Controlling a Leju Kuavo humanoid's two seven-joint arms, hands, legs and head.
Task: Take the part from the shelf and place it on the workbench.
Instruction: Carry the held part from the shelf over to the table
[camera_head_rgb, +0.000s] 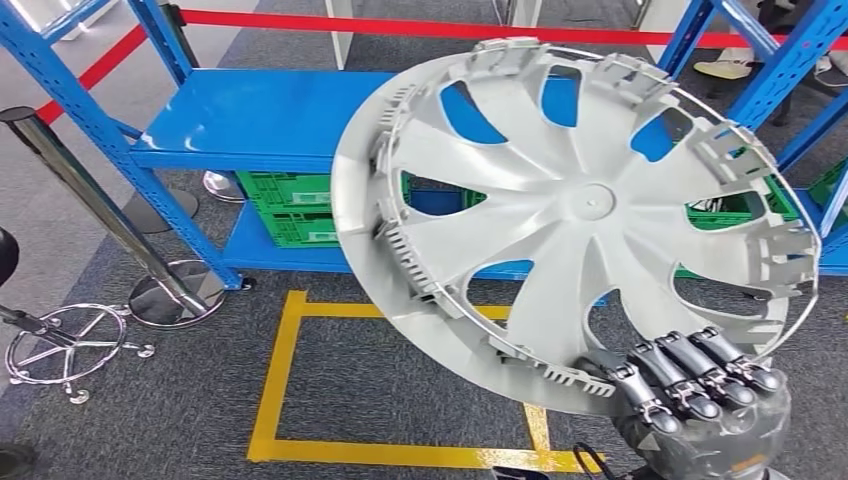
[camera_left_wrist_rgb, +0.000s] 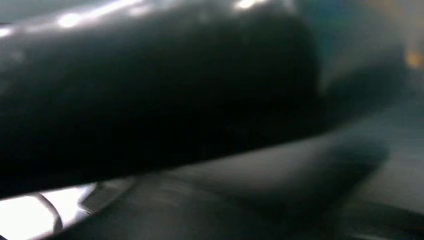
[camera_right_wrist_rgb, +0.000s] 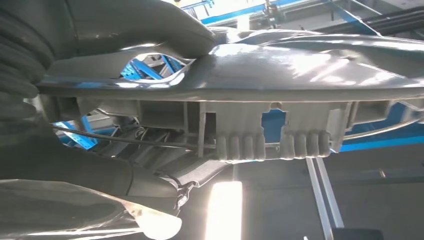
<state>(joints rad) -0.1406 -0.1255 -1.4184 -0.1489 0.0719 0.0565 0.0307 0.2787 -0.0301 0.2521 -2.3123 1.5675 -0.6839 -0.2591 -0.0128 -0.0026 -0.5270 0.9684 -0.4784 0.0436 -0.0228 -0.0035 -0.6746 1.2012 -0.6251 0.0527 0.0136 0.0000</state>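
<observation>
The right hand (camera_head_rgb: 700, 385) gripped the lower rim of a large grey wheel cover (camera_head_rgb: 575, 215), held tilted with its ribbed inner side toward the camera, in front of a blue shelf (camera_head_rgb: 260, 120) carrying green crates (camera_head_rgb: 290, 205), above a yellow floor marking (camera_head_rgb: 285, 400).

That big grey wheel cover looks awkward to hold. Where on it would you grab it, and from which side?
By the rim, I'd say, coming in from the edge. The wheel cover is a wide, thin disc with open gaps between its spokes, so the stiff outer ring is the surest hold. The right hand grips it that way now, at the lower rim, fingers over the ribbed back.
</observation>
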